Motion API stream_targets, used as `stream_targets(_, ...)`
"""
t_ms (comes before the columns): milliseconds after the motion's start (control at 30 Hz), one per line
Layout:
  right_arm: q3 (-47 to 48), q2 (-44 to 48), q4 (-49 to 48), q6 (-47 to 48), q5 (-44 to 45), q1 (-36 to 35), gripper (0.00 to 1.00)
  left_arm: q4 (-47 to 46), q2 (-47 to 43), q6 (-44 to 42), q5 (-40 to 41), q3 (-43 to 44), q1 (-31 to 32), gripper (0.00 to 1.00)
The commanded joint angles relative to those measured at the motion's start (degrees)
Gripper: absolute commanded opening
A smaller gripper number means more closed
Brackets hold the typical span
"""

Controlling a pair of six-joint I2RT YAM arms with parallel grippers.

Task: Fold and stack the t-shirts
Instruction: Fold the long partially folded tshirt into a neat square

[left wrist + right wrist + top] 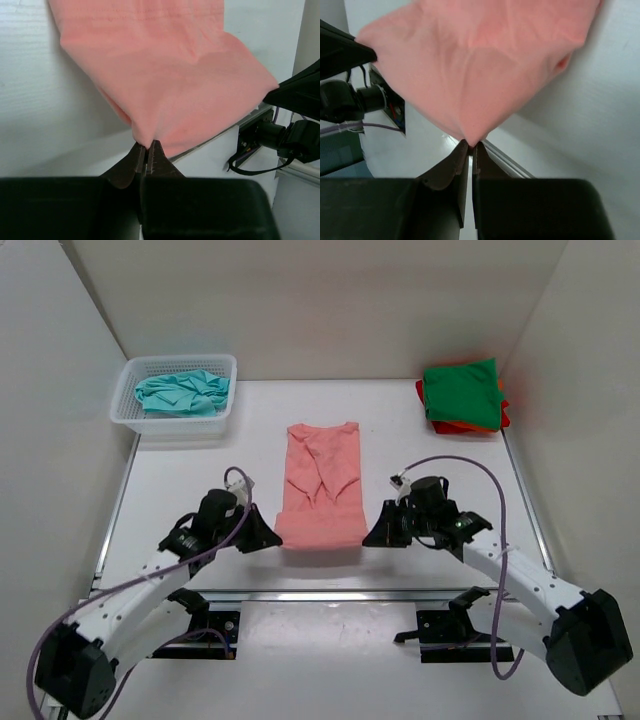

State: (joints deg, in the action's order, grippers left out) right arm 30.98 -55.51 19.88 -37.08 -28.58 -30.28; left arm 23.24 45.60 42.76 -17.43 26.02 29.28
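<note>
Top external view: the pink shirt (322, 485) lies mid-worktop (200, 480), its sides folded in. The left jaws and right jaws each pinch one near hem corner, evenly matched, probably so the hem can travel toward the collar and fold straight.

Narrow salmon t-shirt (322, 485) centred, crumpled teal t-shirt (182, 393) far-left, green-topped stack (460, 392) far-right.

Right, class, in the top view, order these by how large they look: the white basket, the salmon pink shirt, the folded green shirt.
1 and 2, tied: white basket and salmon pink shirt. They cover much the same area, too alike to rank.
3: folded green shirt, clearly the smallest.
</note>
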Motion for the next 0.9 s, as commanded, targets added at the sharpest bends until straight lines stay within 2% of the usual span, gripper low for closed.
stream_targets(0,9.42,-5.81,0.86,4.28,-4.02,4.69,0.0,-2.76,9.55,-2.94,-1.54,8.58,-2.63,0.0)
stream_targets(167,23.93,-19.35,2.08,9.73,-7.28,12.25,0.0,-6.28,25.72,-7.25,-3.66,22.48,-11.34,0.0)
stream_targets(233,33.31,-28.47,3.14,12.29,-7.54,14.8,0.0,-6.63,33.65,-9.36,-3.4,32.29,-13.45,0.0)
stream_targets(267,36.14,-31.3,3.32,13.77,-7.37,15.77,0.0,-6.46,39.59,-10.76,-3.4,35.12,-13.72,0.0)
stream_targets(333,47.44,-42.17,4.2,15.63,-7.46,18.4,0.0,-6.63,51.89,-11.3,-3.49,46.6,-14.86,0.0)
stream_targets(367,50.55,-45.19,3.68,15.72,-7.37,18.94,0.0,-6.37,54.74,-11.21,-3.4,49.62,-15.39,0.0)
stream_targets(400,57.54,-51.22,4.37,15.98,-6.85,19.99,0.0,-6.63,61.03,-11.38,-3.75,56.09,-16.0,0.0)
stream_targets(433,65.7,-57.81,5.16,16.77,-6.41,20.78,0.05,-6.89,66.66,-10.6,-3.14,61.81,-16.79,0.11)
stream_targets(467,69.87,-60.92,5.95,16.17,-5.1,21.4,0.14,-7.16,69.07,-10.07,-3.48,64.65,-17.14,0.2)
stream_targets(500,77.92,-67.21,8.14,16.25,-2.82,21.84,0.16,-8.29,72.83,-8.68,-4.71,68.68,-18.8,0.33)
stream_targets(533,85.83,-71.89,9.29,16.69,-3.32,22.28,0.32,-9.96,74.7,-6.31,-5.5,71.16,-19.17,0.32)
stream_targets(567,92.26,-75.85,12.0,16.69,-2.02,22.2,0.38,-11.8,75.33,-5.51,-5.07,71.1,-19.87,0.31)
stream_targets(633,98.01,-79.65,16.75,18.18,-1.22,22.81,0.4,-14.52,74.2,-3.48,-5.42,68.75,-20.49,0.33)
stream_targets(700,97.43,-80.37,17.12,19.23,-0.52,22.81,0.47,-17.43,71.4,-2.77,-4.63,64.17,-20.4,0.34)
stream_targets(867,74.1,-69.59,6.59,21.35,-2.27,21.76,0.63,-18.94,64.62,-3.91,-5.94,53.19,-19.7,0.35)
